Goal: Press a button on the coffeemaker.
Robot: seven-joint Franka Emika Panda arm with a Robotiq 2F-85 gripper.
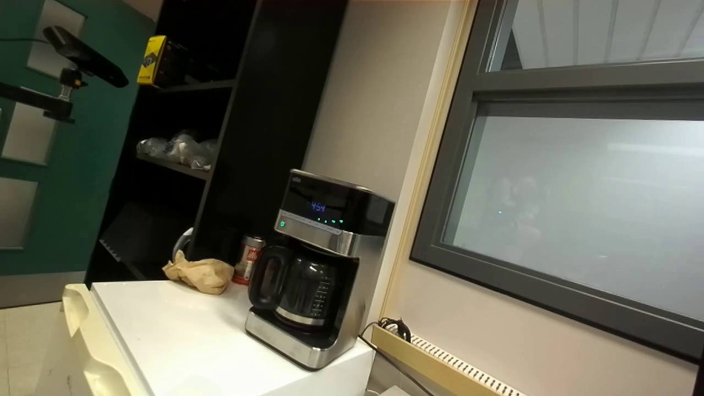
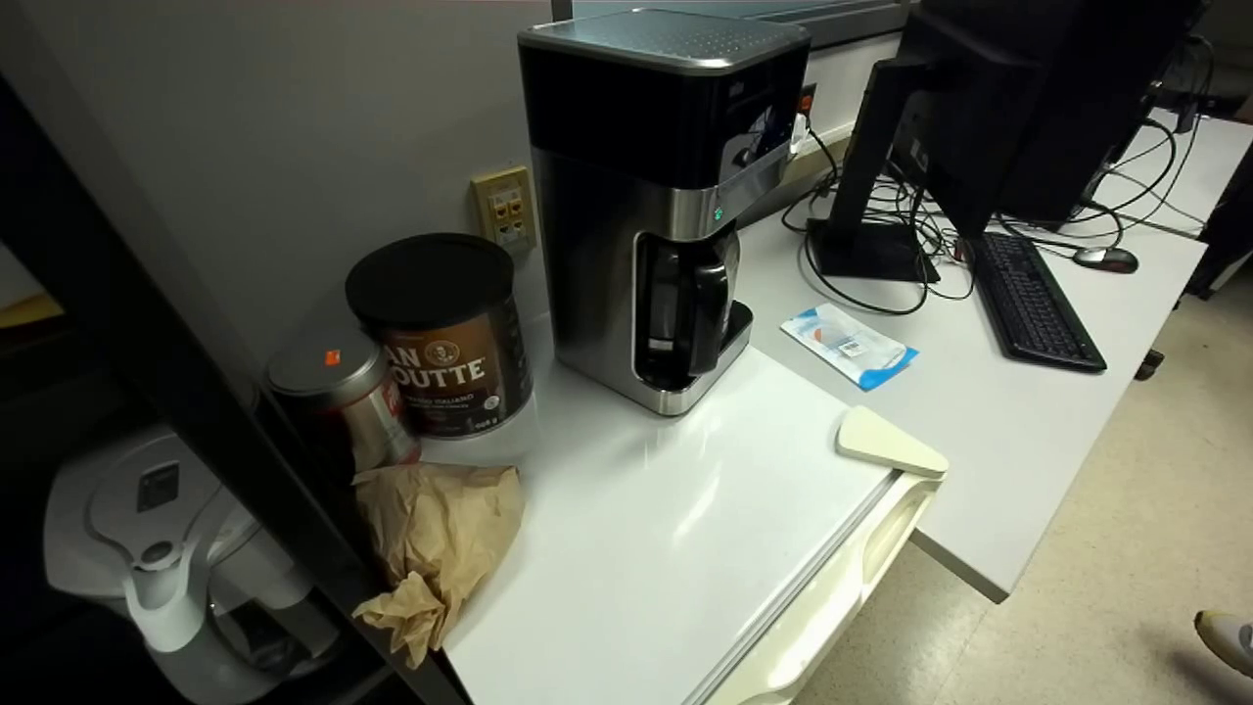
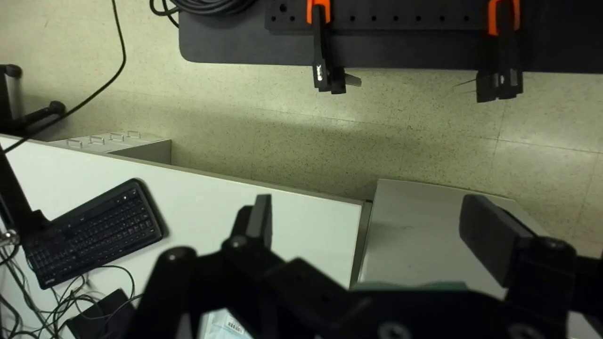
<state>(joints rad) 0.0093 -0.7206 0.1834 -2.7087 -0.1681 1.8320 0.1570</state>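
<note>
In an exterior view, a boxy black-and-silver drip coffeemaker point(image 1: 324, 235) stands on a white table point(image 1: 176, 330) near a wall point(image 1: 374, 82) with a grey-framed window point(image 1: 577, 187). Its glossy control panel point(image 1: 341, 201) reads 4:54 in blue, with small green lights point(image 1: 330, 221) below, and a button point(image 1: 282, 223) at the lower left glows green. The glass carafe point(image 1: 305, 291) sits inside, its black handle facing out. Beyond it on the table are a red-and-silver illy can point(image 1: 248, 261) and a crumpled brown paper bag point(image 1: 201, 275), beside a black shelf unit point(image 1: 269, 126). In an exterior view, a brown coffee canister point(image 2: 455, 382) with a black lid stands between the can and the coffeemaker; a desk point(image 2: 998, 460) with a keyboard point(image 2: 1038, 299) and a blue-and-white packet point(image 2: 850, 343) adjoins the table on the right. In the wrist view, two dark, blurred fingers point(image 3: 260, 221) stand wide apart, one appearing over the white desk, one over a pale surface point(image 3: 414, 235) beside it. The coffeemaker shows only in the exterior views and the fingers only here, so how near they are to each other cannot be told.
</note>
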